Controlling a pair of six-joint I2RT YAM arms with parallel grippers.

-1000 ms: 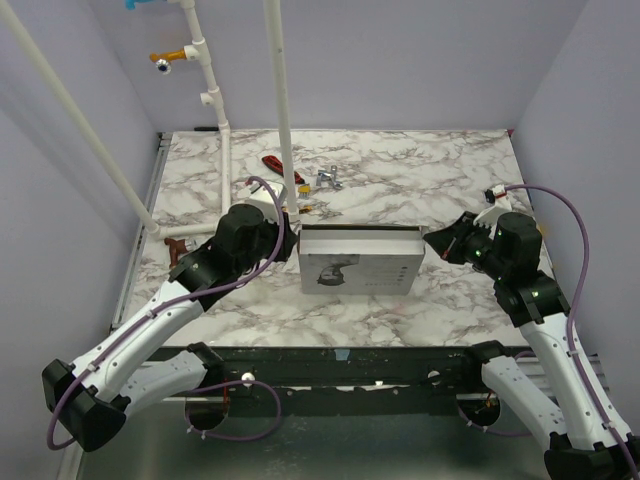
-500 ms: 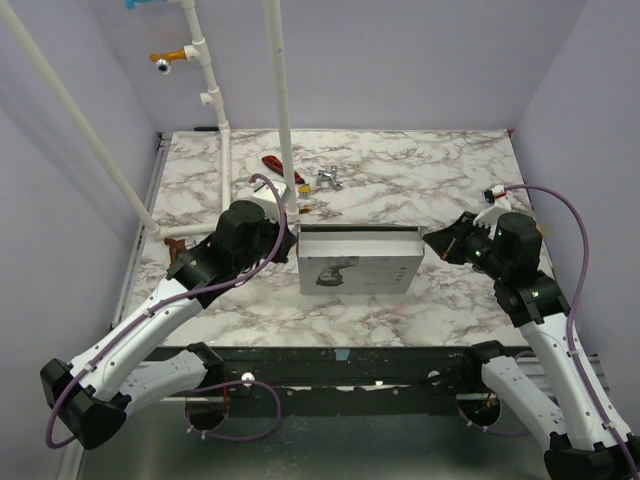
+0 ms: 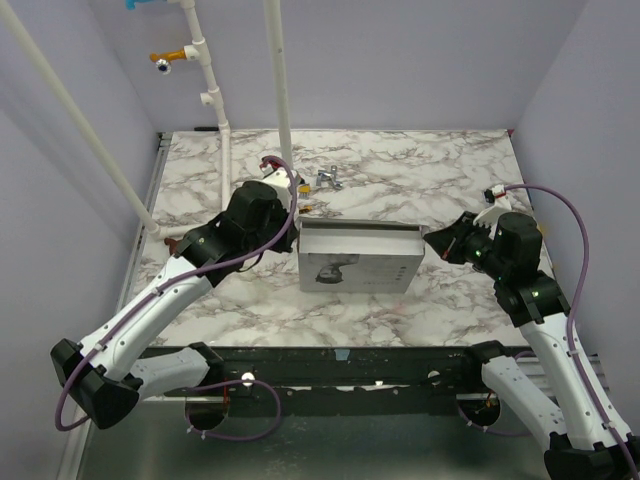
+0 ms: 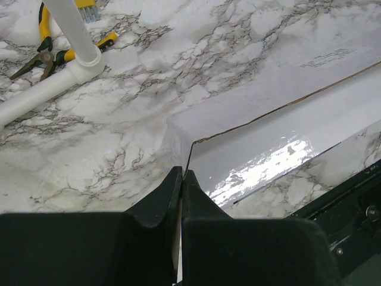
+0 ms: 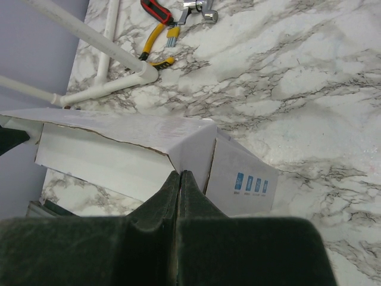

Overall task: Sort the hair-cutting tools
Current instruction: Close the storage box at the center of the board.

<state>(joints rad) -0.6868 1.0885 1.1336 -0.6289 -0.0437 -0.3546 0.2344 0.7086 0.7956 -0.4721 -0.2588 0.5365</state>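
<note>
No hair-cutting tools show in any view. A white cardboard box (image 3: pixel 360 268) with a printed picture lies in the middle of the table, its lid (image 3: pixel 360 232) slightly raised. My left gripper (image 3: pixel 297 224) is shut on the lid's left corner, and the left wrist view shows the thin card pinched between the fingertips (image 4: pixel 181 174). My right gripper (image 3: pixel 431 241) is shut on the lid's right corner (image 5: pixel 180 174), just above the box's end with blue icons (image 5: pixel 250 182). The inside of the box is hidden.
Red-handled pliers (image 5: pixel 156 9), yellow-handled pliers (image 5: pixel 153 44) and a small metal piece (image 3: pixel 328 178) lie behind the box. A white pipe frame (image 3: pixel 222 150) stands at the back left, its foot close to the box. A reddish-brown piece (image 3: pixel 172 243) lies by the left edge.
My left gripper has closed on the lid's left corner, and the left wrist has turned a little. The right arm has not moved.
</note>
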